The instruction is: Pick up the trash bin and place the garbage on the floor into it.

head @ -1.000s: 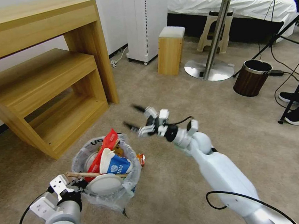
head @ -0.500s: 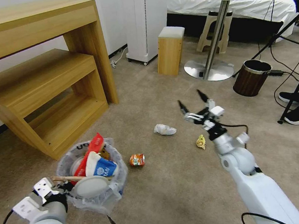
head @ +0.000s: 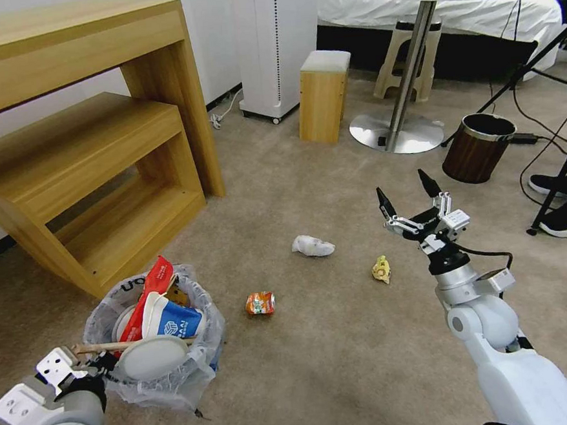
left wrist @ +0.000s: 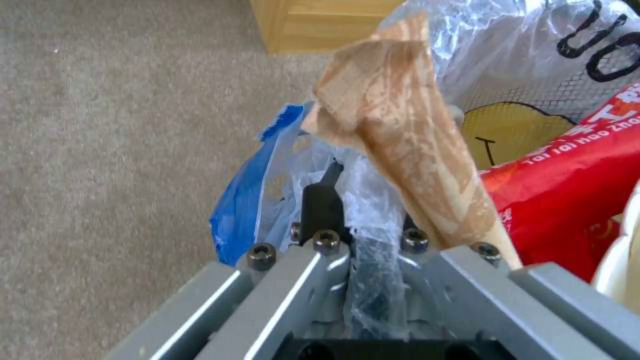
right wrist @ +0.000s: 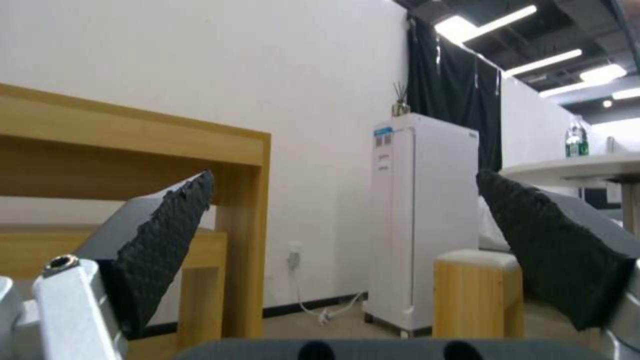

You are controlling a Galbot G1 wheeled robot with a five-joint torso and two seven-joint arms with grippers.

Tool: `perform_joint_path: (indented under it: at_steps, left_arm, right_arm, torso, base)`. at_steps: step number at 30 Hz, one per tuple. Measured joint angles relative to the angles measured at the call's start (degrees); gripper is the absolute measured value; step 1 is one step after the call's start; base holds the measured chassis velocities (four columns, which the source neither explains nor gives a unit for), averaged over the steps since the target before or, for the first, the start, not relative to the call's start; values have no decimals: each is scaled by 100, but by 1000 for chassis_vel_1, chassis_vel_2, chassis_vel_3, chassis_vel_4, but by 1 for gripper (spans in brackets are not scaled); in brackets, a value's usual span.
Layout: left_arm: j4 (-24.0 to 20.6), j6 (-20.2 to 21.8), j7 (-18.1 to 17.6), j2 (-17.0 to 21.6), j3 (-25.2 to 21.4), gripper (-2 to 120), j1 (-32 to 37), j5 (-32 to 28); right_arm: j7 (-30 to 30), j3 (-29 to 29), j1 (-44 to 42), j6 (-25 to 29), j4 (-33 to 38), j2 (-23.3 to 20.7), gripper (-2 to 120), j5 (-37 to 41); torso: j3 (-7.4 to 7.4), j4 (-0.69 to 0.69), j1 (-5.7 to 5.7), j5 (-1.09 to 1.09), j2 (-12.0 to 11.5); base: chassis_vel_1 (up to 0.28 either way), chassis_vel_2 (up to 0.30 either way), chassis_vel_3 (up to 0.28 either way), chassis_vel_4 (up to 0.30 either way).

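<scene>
The trash bin (head: 179, 381), a small round bin lined with a clear printed bag, stands low on the left above the beige floor (head: 320, 365). It holds a red wrapper (head: 146, 303), a blue-white cup (head: 178, 320), a twisted brown paper and a white lid. My left gripper (head: 103, 366) is shut on the bin's near rim. In the left wrist view that gripper (left wrist: 365, 210) pinches the bag and rim beside the brown paper. My right gripper (head: 403, 190) hangs open and empty above the carpet, its pads (right wrist: 167, 235) wide apart. Garbage lies loose: a white tissue (head: 312, 245), a yellow wad (head: 381, 269) and an orange can (head: 260, 303).
A wooden shelf desk (head: 86, 161) stands at the left. Behind are a white appliance (head: 275, 45), a wooden stool (head: 324, 93), a round table's base (head: 396, 132) and a wood-grain bin (head: 476, 147). Tripod legs, cables and a person's shoes (head: 565, 215) crowd the right edge.
My right arm has swung from above the trash bin out to the right, open and empty. The bin, held by my left gripper, has shifted left and nearer. Tissue and wad have come into sight.
</scene>
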Motion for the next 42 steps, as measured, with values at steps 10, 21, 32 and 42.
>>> perform_joint_path:
  at_steps: [10, 21, 32, 42]
  left_arm:
    - [-144, -161, -64, -22, -48, 1, 57, -285]
    - [-207, -191, -65, -136, -72, 1, 92, -118]
    - [-251, -237, -10, -219, 6, 1, 131, 86]
    - [-228, -273, 37, -250, 84, 1, 133, 169]
  right_arm:
    - [-172, 212, -422, 78, 195, 45, 100, 150]
    - [-304, 213, -498, 300, 105, 64, 100, 143]
    - [-294, 55, -485, 369, 15, 64, 100, 164]
    - [-441, 69, -505, 474, -70, 70, 100, 113]
  torso:
    - [0, -1, 0, 0, 0]
    - [0, -1, 0, 0, 0]
    - [3, -1, 1, 0, 0]
    - [-1, -1, 0, 0, 0]
  base:
    - [0, 0, 0, 0]
    - [-109, 104, 96, -106]
    - [-193, 191, 199, -184]
    - [23, -16, -32, 11]
